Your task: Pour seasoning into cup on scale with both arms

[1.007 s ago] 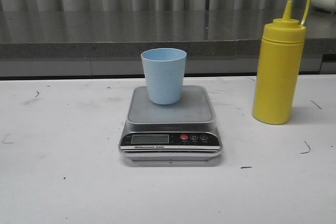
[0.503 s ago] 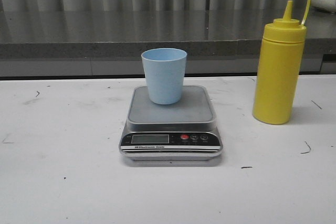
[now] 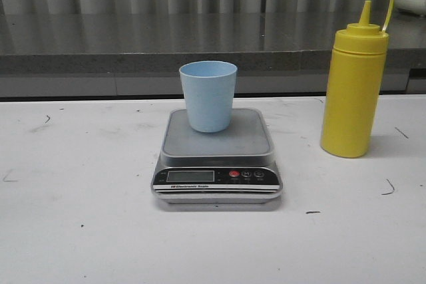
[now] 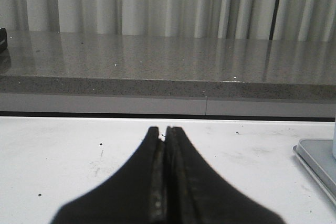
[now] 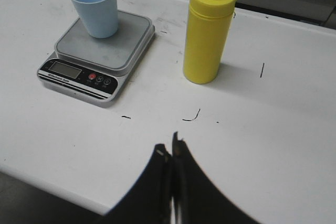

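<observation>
A pale blue cup (image 3: 208, 96) stands upright on the grey platform of the scale (image 3: 217, 156) at the table's middle; the right wrist view shows the same cup (image 5: 94, 6) and scale (image 5: 100, 56). The yellow seasoning bottle (image 3: 353, 91) stands upright to the right of the scale, cap strap hanging open, and appears as the seasoning bottle (image 5: 207, 32) in the right wrist view. My left gripper (image 4: 165, 129) is shut and empty, well above bare table left of the scale. My right gripper (image 5: 169, 148) is shut and empty, near the table's front edge, short of the bottle. Neither arm shows in the front view.
A grey stone-look ledge (image 3: 166, 44) runs along the back of the white table (image 3: 80, 231), with a pale curtain behind it. The scale's corner (image 4: 317, 161) sits at the edge of the left wrist view. Small dark marks dot the tabletop.
</observation>
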`<action>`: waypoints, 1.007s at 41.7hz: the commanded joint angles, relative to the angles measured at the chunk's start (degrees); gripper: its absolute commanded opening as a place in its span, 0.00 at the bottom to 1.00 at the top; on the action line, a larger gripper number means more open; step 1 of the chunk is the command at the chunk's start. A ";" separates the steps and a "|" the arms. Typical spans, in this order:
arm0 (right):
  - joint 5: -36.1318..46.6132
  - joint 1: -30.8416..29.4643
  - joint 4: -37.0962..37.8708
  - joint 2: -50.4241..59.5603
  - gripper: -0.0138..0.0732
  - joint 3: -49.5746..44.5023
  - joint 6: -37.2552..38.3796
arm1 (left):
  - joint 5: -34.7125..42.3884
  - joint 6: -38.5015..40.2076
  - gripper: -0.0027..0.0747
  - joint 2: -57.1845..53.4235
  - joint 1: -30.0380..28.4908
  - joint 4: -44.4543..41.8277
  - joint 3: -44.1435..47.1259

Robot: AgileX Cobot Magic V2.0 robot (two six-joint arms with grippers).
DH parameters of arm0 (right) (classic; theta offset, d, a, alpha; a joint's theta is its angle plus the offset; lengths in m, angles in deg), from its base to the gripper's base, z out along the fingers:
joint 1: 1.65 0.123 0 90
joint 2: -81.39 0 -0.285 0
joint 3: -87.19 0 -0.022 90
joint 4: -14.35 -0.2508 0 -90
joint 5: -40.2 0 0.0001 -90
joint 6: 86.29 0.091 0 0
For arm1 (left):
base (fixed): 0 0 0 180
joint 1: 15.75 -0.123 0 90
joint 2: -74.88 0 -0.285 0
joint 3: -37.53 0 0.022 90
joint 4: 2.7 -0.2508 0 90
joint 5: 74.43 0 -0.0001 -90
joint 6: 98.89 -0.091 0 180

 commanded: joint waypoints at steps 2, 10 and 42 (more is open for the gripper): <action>5.81 -3.14 2.08 2.26 0.08 -0.57 -0.92 | 4.97 -0.07 0.01 -1.00 -0.06 0.34 1.34; 20.28 -13.78 -3.92 10.09 0.09 -12.77 -11.88 | 4.97 -0.07 0.01 -1.00 -0.06 0.34 1.34; 53.54 -24.63 -8.80 21.88 0.08 -39.45 -11.92 | 4.97 -0.07 0.01 -0.90 -0.06 0.34 1.34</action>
